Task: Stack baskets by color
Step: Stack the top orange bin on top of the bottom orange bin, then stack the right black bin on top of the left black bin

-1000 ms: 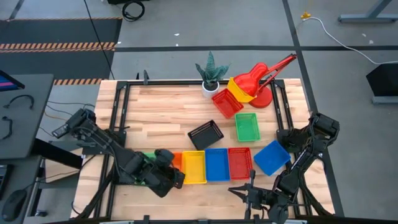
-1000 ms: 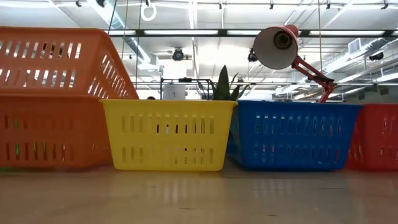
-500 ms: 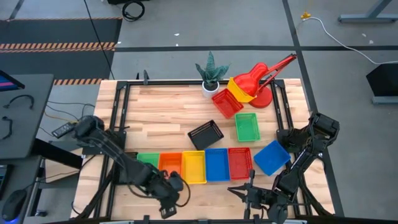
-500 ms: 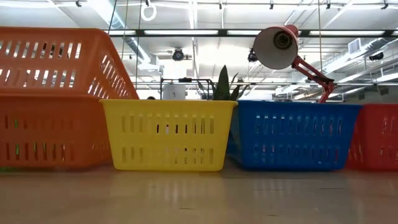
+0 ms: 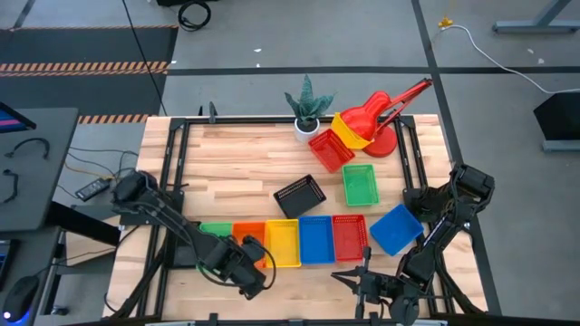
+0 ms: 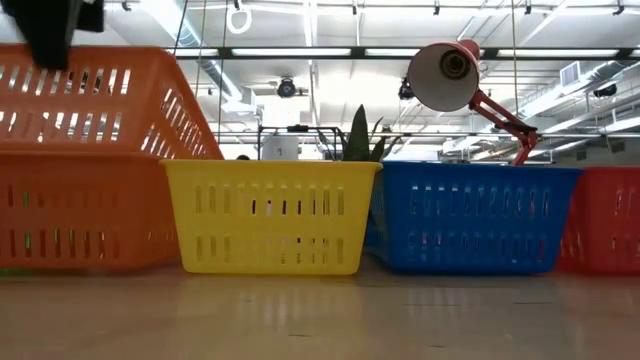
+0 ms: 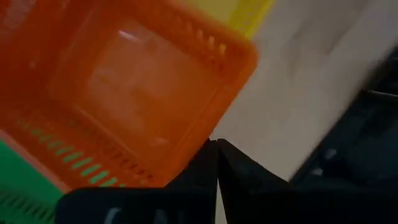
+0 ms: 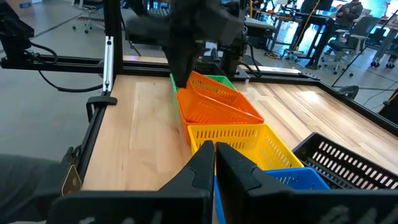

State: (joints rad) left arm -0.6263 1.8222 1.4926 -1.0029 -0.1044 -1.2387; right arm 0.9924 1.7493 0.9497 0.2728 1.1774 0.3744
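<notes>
A row of baskets runs along the table's near side: green (image 5: 216,231), orange (image 5: 246,235), yellow (image 5: 283,243), blue (image 5: 316,239), red (image 5: 350,236). The orange place holds two baskets. The upper one (image 8: 214,99) lies tilted in the lower one (image 6: 85,210). My left gripper (image 7: 216,144) is shut and points steeply down at the upper orange basket's near rim. My right gripper (image 8: 214,148) is shut near the table's front edge, right of the row, with nothing in it. Farther back lie black (image 5: 300,193), green (image 5: 359,184), red (image 5: 331,149) and yellow (image 5: 349,129) baskets, and another blue one (image 5: 396,228). My left gripper has its shut fingertips right at the near rim (image 7: 205,134) of the tilted upper orange basket, coming from above. Whether they touch the rim I cannot tell. That basket rests in the lower orange one, with one end raised.
A red desk lamp (image 5: 385,113) and a small potted plant (image 5: 308,109) stand at the table's far edge. Dark frame rails (image 5: 177,163) run along the table's left and right sides. Bare wood shows at the far left (image 5: 227,163).
My left gripper has drawn off the orange baskets toward the table's near edge, uncovering them. It has then come back a little toward them, sunk and rolled. Its dark body now shows above the orange basket in the low view. The baskets have kept still.
</notes>
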